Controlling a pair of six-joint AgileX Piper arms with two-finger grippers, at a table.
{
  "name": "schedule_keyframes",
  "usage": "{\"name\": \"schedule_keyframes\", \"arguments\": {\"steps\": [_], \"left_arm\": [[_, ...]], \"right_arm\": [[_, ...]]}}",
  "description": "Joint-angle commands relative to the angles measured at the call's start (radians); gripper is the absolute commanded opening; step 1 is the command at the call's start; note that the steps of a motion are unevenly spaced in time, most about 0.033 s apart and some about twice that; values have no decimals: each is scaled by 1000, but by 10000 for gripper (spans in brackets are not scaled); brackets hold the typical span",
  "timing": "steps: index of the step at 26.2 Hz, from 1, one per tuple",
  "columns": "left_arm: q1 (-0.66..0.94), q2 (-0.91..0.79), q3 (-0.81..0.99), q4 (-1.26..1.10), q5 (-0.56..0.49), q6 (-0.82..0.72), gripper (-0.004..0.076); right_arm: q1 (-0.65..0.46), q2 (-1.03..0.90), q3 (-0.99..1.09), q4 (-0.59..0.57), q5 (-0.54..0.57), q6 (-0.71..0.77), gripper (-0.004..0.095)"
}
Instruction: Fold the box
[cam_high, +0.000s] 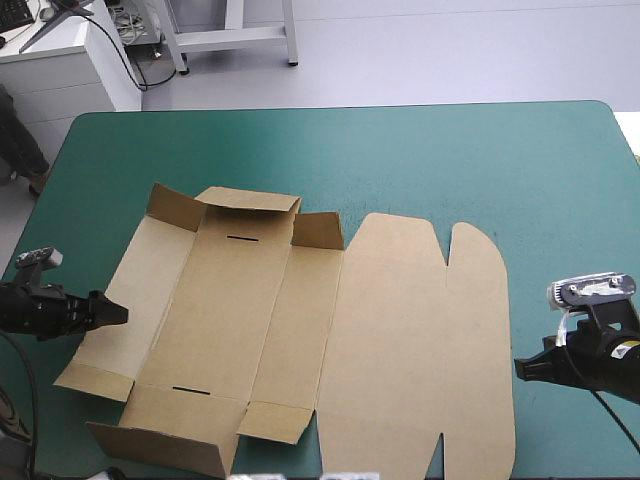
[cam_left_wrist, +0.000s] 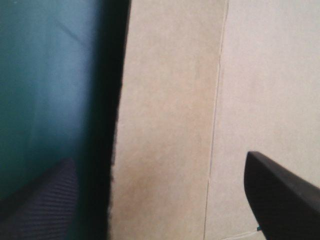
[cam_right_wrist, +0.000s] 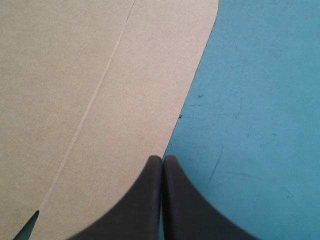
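High view: brown box (cam_high: 300, 330) mostly flat mid-table, left flaps slightly up; left gripper (cam_high: 118, 312) spread wide at box's left wall; right gripper (cam_high: 520, 368) pinched closed by lid edge. Prob. early step, raising walls; nxt needs grip on left wall.

Tabletop (cam_high: 450, 160) with teal-green cover, far corners rounded. One item lies on it: the box (cam_high: 230, 320), a cut sheet of brown board, spread open across the middle and reaching the near edge. Its lid panel (cam_high: 420, 340) lies flat at the right. The short end flaps (cam_high: 250, 200) of the left half, far and near, stand partly raised.
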Motion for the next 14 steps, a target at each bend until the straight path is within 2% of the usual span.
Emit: {"name": "schedule_keyframes", "arguments": {"steps": [1,5,10,14], "left_arm": [[-74,-9,-18,-25,23,3,636],[-156,22,-18,0,46,-17,636],[-164,23,-18,-6,101,-32,636],[-164,23,-18,-6,101,-68,629]], "right_arm": [[-6,0,-23,30,-39,-9,-19],[-6,0,-23,30,-35,-9,-19],[-6,0,-23,30,-35,-9,-19],[-6,0,-23,32,-35,-9,-19]]}}
